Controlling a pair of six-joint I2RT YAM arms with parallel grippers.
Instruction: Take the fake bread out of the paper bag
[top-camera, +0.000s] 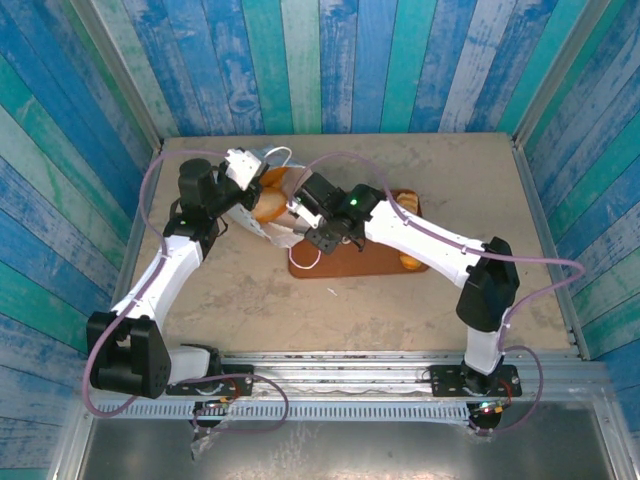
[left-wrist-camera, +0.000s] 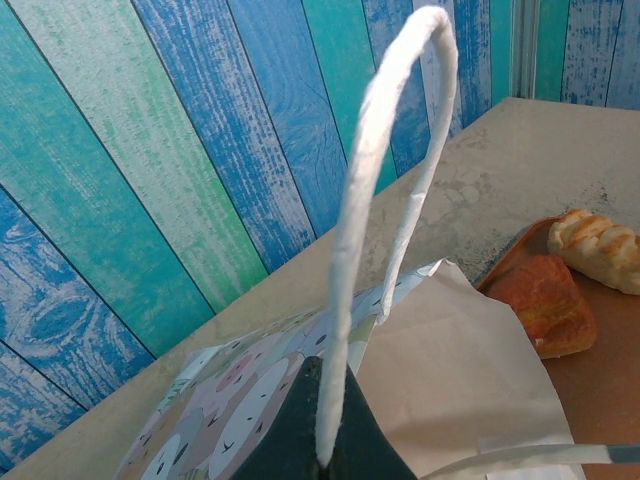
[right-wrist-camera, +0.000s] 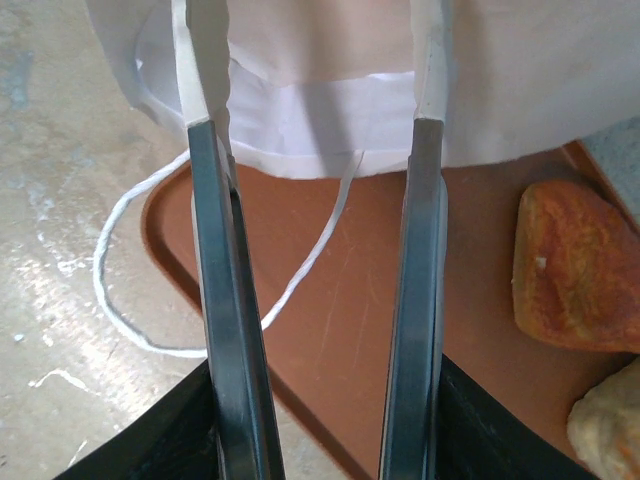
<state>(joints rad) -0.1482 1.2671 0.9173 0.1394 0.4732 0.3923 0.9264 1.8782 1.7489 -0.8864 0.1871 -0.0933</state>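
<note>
the small white paper bag with a pastel print (top-camera: 256, 224) lies tipped on its side at the far left of the sandy beige surface (top-camera: 450, 170), its mouth turned toward the flat reddish-brown tray (top-camera: 360, 262). the left hand (top-camera: 243, 165) is over the far end of the bag. its fingers are pressed together on a white cord loop handle (left-wrist-camera: 365, 200), which rises stiffly from between them in the left wrist view, with the printed side of the paper bag (left-wrist-camera: 220, 400) just below. a glossy golden-orange toy loaf (top-camera: 270, 207) shows inside the open bag, between the two hands. the right hand (top-camera: 298, 215) sits at the mouth of the bag, low over the tray's left end. from its wrist camera its hand (right-wrist-camera: 315, 60) is spread, the two dark fingers (right-wrist-camera: 225, 330) with white-taped tips standing apart. bare tray (right-wrist-camera: 340, 330) and the bag's pale paper edge (right-wrist-camera: 520, 80) show in the gap, and nothing is pinched between the fingers. the bag's second cord loop (right-wrist-camera: 120, 300) lies slack, trailing from the tray onto the surface to the left of the fingers. three pieces of fake bread already lie on the tray, well to the right of the right hand: a flat orange-brown pastry (right-wrist-camera: 575, 270), a paler ridged roll (right-wrist-camera: 610, 425) and a golden piece at the front right. the left wrist view shows two of them, pastry (left-wrist-camera: 540, 305) and roll (left-wrist-camera: 600, 245), lying just beyond the bag's mouth.
</note>
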